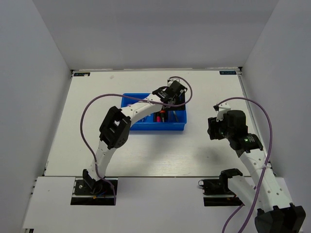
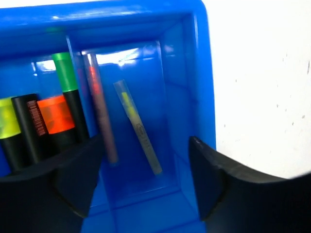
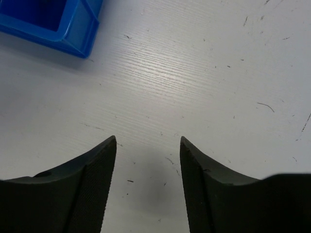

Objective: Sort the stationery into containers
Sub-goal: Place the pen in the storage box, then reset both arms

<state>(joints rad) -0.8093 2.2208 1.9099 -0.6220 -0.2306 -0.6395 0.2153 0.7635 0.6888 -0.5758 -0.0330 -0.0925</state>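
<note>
The containers are the compartments of a bright-blue tray (image 1: 160, 127). My left gripper (image 1: 174, 94) hangs over its right end, open, nothing between its jaws (image 2: 146, 145). Below it, in the end compartment, lie a thin pale stick with a yellow core (image 2: 138, 128) and a pinkish stick (image 2: 99, 111). The compartment to the left holds black markers with a green end (image 2: 65, 73), an orange end (image 2: 56, 114) and a yellow end (image 2: 7, 119). My right gripper (image 1: 210, 128) is open and empty (image 3: 148, 141) over bare table, right of the tray.
The tray's corner (image 3: 63, 29) shows at the upper left of the right wrist view. White walls enclose the table on three sides. A purple cable loops from each arm; the left arm arches over the tray's front edge.
</note>
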